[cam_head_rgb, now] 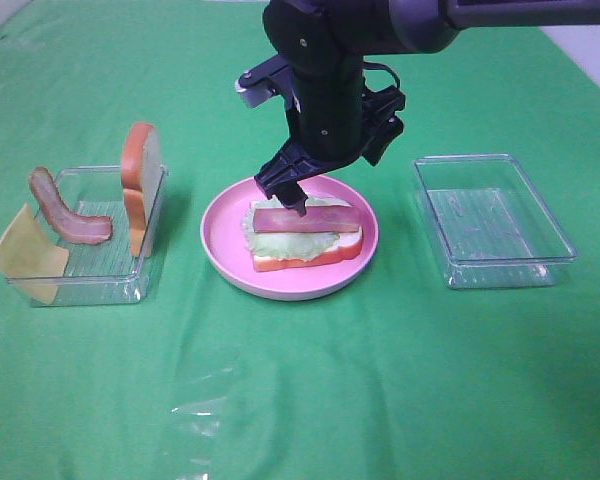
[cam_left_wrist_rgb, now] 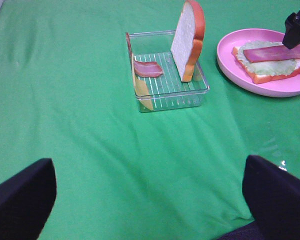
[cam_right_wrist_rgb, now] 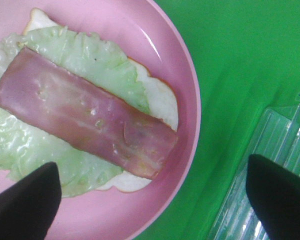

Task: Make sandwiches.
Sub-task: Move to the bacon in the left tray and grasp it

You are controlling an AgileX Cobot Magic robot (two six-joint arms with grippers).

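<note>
Two black right-arm fingers (cam_right_wrist_rgb: 25, 205) stood apart over the reddish-pink bacon strip (cam_right_wrist_rgb: 85, 117), likely freeing it onto the lettuce-topped white-bread sandwich (cam_head_rgb: 310, 250) on the round pink plate (cam_head_rgb: 220, 240); left-arm fingers (cam_left_wrist_rgb: 20, 200) hung apart, idle.

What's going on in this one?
The right gripper hovers open over the round pink plate, where a reddish-pink bacon strip lies on pale green lettuce atop a white bread slice. The left gripper hangs open above the green cloth. An upright bread slice, a second bacon strip and a yellow cheese square sit in the clear plastic tray on the left.
</note>
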